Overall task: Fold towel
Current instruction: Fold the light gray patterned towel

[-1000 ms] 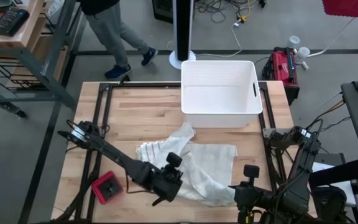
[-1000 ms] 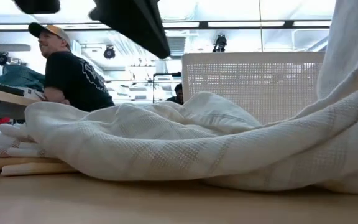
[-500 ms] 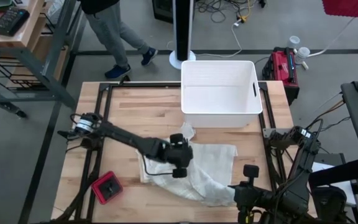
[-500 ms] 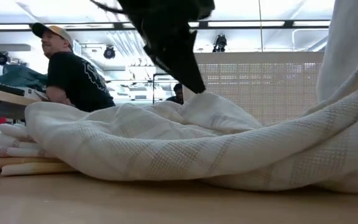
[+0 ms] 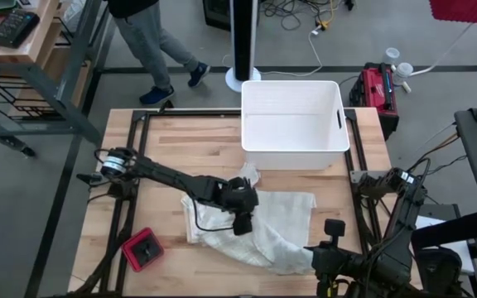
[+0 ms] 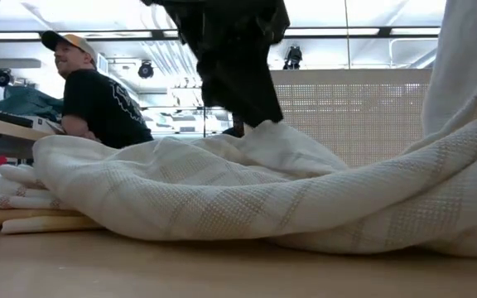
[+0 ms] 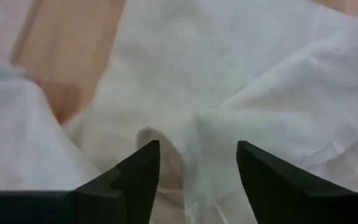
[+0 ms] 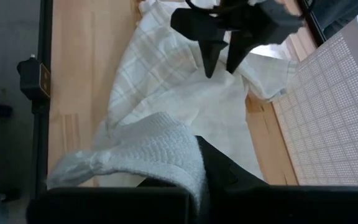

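Observation:
A white towel (image 5: 280,219) lies crumpled on the middle of the wooden table, and its near right end rises off the table. My left gripper (image 5: 240,223) stands open over the towel's middle, pointing steeply down. A raised fold (image 7: 197,130) runs between its two fingers. My right gripper (image 5: 317,258) is at the table's near right, held high and shut on the towel's near right end. Bunched cloth (image 8: 148,152) covers its fingers. My left gripper's fingertips (image 6: 255,112) reach the top of the raised fold; I cannot tell whether they touch it. My right gripper holds the towel's near right end (image 8: 166,143), bunched in several layers and draped over the fingers (image 8: 225,174), which hides the place of contact. That end is lifted clear and the cloth slopes down from it (image 6: 462,124) to the table.
A white bin (image 5: 292,124) stands at the far edge, just beyond the towel. A small red object (image 5: 143,251) lies at the near left. A person (image 5: 151,41) stands on the floor beyond the far left corner. Bare wood shows to the left of the towel.
My left gripper has gone from the towel's near left edge toward the table's far edge, to above the towel's middle. It rolled about its own axis on the way and opened. My right gripper has kept still with the towel's end.

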Robot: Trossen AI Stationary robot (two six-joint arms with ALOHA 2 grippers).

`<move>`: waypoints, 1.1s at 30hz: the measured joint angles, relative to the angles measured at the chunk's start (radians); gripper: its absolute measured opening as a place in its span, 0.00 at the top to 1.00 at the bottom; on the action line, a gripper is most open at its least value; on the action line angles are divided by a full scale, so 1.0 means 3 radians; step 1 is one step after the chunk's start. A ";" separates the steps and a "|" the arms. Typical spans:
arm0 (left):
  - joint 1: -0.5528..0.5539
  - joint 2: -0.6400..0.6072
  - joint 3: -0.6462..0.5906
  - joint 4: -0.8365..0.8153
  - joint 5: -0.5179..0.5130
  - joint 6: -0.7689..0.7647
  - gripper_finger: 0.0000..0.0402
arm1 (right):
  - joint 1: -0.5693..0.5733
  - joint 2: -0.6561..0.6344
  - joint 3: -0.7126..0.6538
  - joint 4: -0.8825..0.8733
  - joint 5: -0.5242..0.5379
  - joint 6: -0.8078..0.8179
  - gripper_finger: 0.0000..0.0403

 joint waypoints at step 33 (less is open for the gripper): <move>-0.1629 -0.1571 -0.0234 -0.0152 -0.2792 0.0072 1.00 | 0.0098 -0.0178 0.0180 -0.0003 0.0268 -0.0090 1.00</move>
